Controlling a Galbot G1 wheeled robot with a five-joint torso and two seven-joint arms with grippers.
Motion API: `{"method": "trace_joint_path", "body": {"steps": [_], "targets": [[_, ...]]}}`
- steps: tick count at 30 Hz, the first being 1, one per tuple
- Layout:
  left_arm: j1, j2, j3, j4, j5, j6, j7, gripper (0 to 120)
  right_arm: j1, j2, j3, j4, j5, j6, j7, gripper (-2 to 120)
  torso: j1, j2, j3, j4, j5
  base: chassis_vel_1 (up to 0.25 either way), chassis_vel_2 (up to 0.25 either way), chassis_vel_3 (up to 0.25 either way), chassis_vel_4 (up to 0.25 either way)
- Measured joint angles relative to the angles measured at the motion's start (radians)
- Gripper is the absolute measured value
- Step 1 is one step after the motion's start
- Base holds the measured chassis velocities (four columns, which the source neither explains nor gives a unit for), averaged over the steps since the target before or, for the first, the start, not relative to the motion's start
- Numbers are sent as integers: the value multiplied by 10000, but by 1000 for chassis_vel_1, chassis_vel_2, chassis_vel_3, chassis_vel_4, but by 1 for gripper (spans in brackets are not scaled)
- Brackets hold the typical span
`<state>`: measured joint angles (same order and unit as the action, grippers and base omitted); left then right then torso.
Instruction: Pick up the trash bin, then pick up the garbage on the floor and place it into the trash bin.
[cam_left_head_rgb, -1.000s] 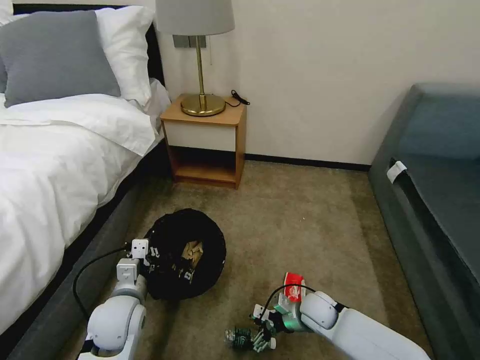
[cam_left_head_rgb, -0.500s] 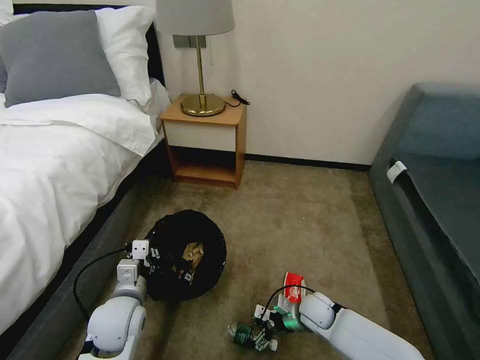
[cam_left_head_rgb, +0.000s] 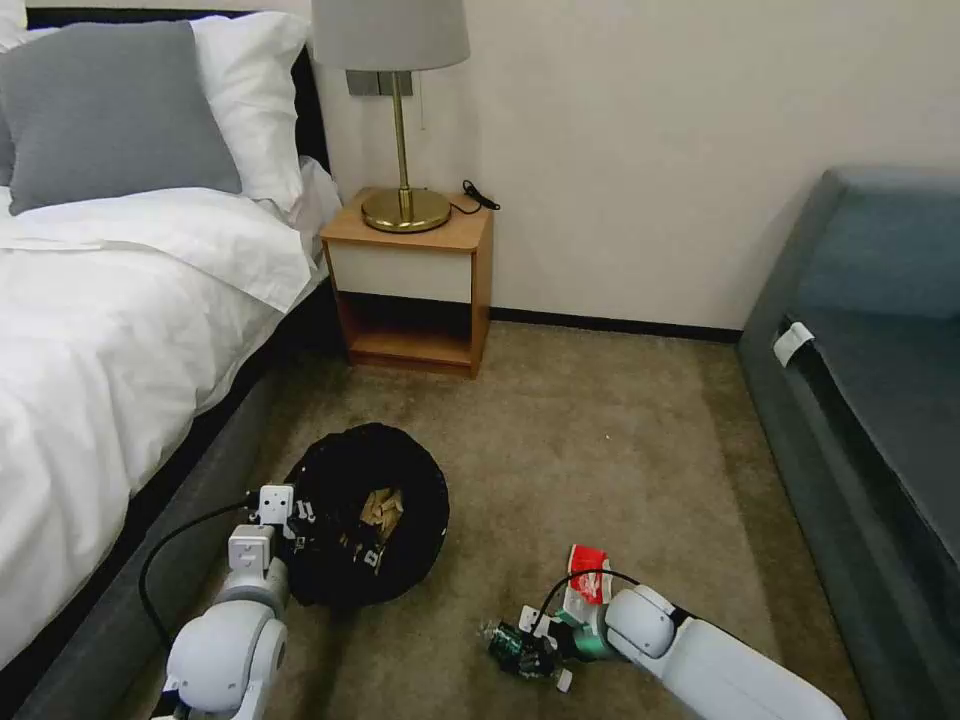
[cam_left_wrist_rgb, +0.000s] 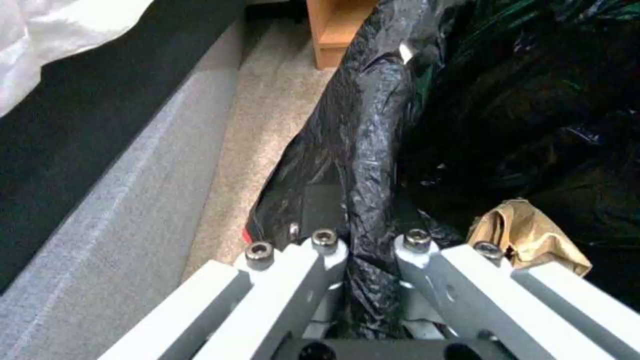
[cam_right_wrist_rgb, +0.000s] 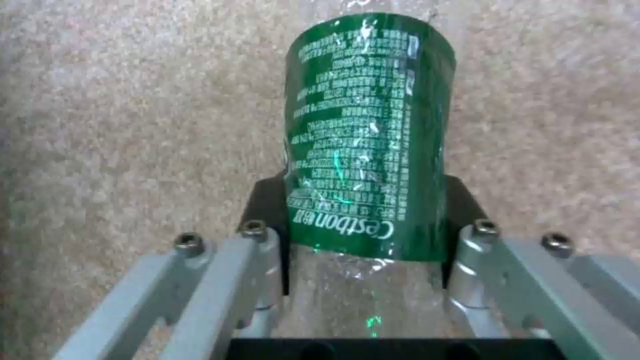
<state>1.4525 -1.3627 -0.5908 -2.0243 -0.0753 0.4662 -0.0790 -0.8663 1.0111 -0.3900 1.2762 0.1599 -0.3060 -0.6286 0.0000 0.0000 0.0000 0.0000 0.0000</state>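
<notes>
Right gripper (cam_left_head_rgb: 527, 655) low over the carpet (cam_left_head_rgb: 600, 450), clamped on the bottle (cam_left_head_rgb: 508, 645); wrist view shows both fingers (cam_right_wrist_rgb: 267, 250) pressed against the bottle's sides, green label (cam_right_wrist_rgb: 370, 135) running out ahead of them, carpet beneath. Whether the bottle clears the carpet, cannot tell. Red-and-white packet (cam_left_head_rgb: 585, 580) lies on the carpet just behind that gripper, beside the right forearm.

Left gripper (cam_left_head_rgb: 300, 520) at the near-left rim of the bin (cam_left_head_rgb: 370, 510), pinched shut on the rim: wrist view has one finger (cam_left_wrist_rgb: 320, 250) outside and the other inside, black bag (cam_left_wrist_rgb: 360, 150) squeezed between them. Bin sits forward of the right gripper and off to its left, apart from it. Cannot tell if it is held clear of the carpet. Tan wrapper (cam_left_wrist_rgb: 527, 237) lies inside the bin, just past the inner finger of the left gripper; head view shows it near the bin's middle. Bed (cam_left_head_rgb: 110, 330) runs along the outer side of the left gripper, nightstand (cam_left_head_rgb: 410, 290) farther ahead beyond the bin.
</notes>
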Motion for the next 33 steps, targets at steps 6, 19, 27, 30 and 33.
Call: {"method": "trace_joint_path", "body": {"steps": [6, 19, 27, 30, 33], "targets": [[-16, 177, -35, 53, -15, 0, 5, 2, -60, -131, 367, 164, -5, 13, 9, 20, 0, 0, 0, 0, 1, 0, 0, 0, 0], [-23, 281, 155, 189, 114, -183, 110, 2, -607, 619, 3099, 627, -153, 124, 151, 20, 0, 0, 0, -1, -1, 0, 0, 0, 0], [-307, 465, 390, 688, 407, -368, 122, 2, -259, 2662, 4852, 408, 195, 568, 2116, 20, 0, 1, 0, 3, 0, 0, 0, 0, 0], [-359, 479, 454, 786, 421, -386, 122, 2, -163, 2915, 5029, 390, 555, 648, 2637, 20, 0, 0, 0, 3, -2, 0, 0, 0, 0], [-563, 505, 715, 1015, 454, -412, 100, 2, -95, 3294, 5216, 710, 1683, 899, 3659, 20, 0, 0, 0, 2, 1, 0, 0, 0, 0]]}}
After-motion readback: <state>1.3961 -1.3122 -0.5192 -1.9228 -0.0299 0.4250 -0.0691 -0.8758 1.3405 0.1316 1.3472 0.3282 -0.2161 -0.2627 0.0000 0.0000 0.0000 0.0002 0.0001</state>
